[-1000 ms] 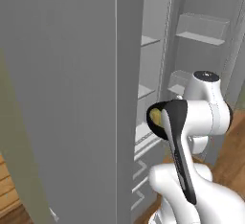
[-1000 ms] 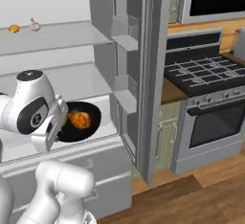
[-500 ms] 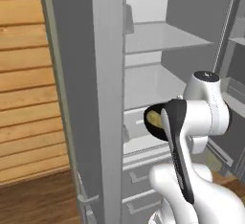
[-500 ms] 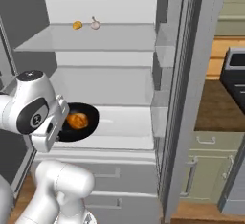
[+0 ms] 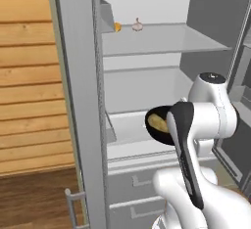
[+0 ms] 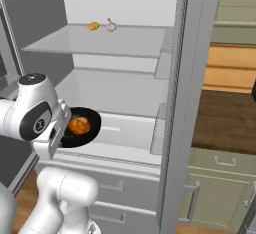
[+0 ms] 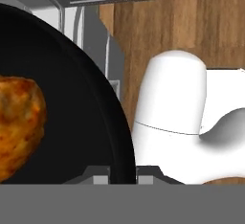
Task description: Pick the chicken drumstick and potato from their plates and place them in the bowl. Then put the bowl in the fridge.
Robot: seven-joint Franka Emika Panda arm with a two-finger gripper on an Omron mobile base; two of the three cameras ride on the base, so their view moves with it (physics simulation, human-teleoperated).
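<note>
Fingertips of the gripper [image 7: 123, 179] are nearly all cut off by the bottom edge of the hand view, where they pinch the rim of the bowl [image 7: 91, 122]; the jaws stand almost fully closed on that rim. In both base views the white arm covers the gripper itself, so the grasp cannot be made out there. The bowl [image 6: 80, 128] hangs in the air in front of the open fridge [image 6: 125, 83], level with the low shelf above the drawers, and whether it touches that shelf cannot be told. From the right base view the drumstick [image 6: 79, 125] lies in the bowl, while the arm hides part of the bowl's near side. From the left base view the bowl [image 5: 156, 131] is half behind the arm and the potato [image 5: 158, 122] shows inside it as a yellowish lump. The hand view cuts the drumstick [image 7: 19, 122] off at the left edge. Far back on the upper shelf [image 5: 162, 39] sit a pale garlic-like item [image 5: 138, 25] and a small orange thing [image 5: 117, 27] too small to name. Compared with half a second ago, both base views have swung so that the fridge interior sits more squarely ahead, while the bowl keeps the same place against the arm.
</note>
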